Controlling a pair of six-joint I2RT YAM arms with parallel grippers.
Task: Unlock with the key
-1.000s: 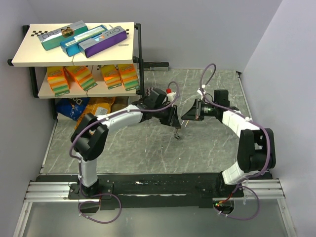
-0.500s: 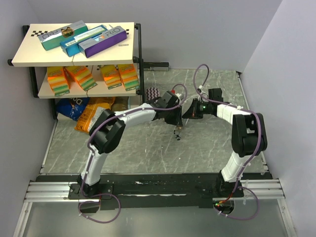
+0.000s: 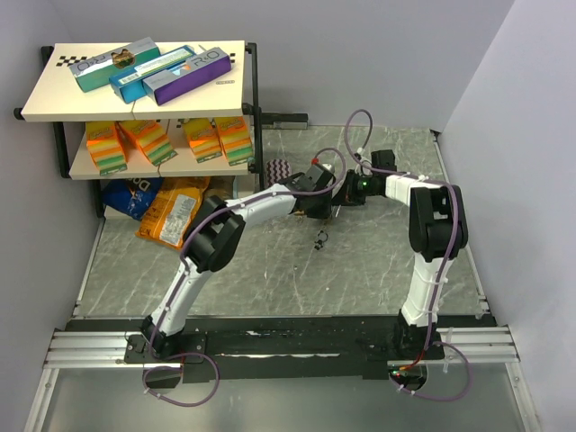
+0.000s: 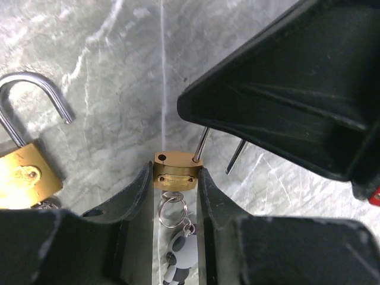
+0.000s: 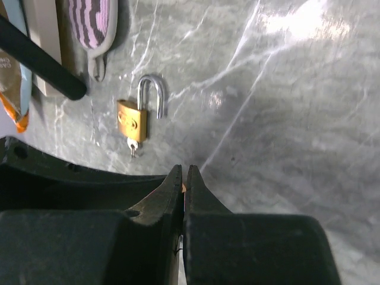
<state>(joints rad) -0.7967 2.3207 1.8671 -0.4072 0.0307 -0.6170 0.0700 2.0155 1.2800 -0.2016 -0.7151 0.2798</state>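
My left gripper (image 4: 175, 169) is shut on the body of a small brass padlock (image 4: 175, 173) held above the table. The silver key (image 4: 170, 195) sits in its keyhole, with a ring and a panda charm (image 4: 178, 261) hanging between my fingers. The padlock's shackle (image 4: 202, 142) is swung open and runs up behind my right gripper (image 4: 285, 101). In the right wrist view my right gripper (image 5: 184, 172) is shut, with a brass sliver between its tips. In the top view the left gripper (image 3: 322, 205) and right gripper (image 3: 342, 196) meet at mid-table.
A second brass padlock (image 5: 132, 122) lies on the table with its shackle open and a key in it; it also shows in the left wrist view (image 4: 21, 178). A striped purple pouch (image 3: 279, 168) lies by the shelf (image 3: 135, 99). Snack bags (image 3: 166, 207) lie under the shelf.
Both arms have reached farther from their bases. The two grippers have moved down together and still meet at the held padlock.
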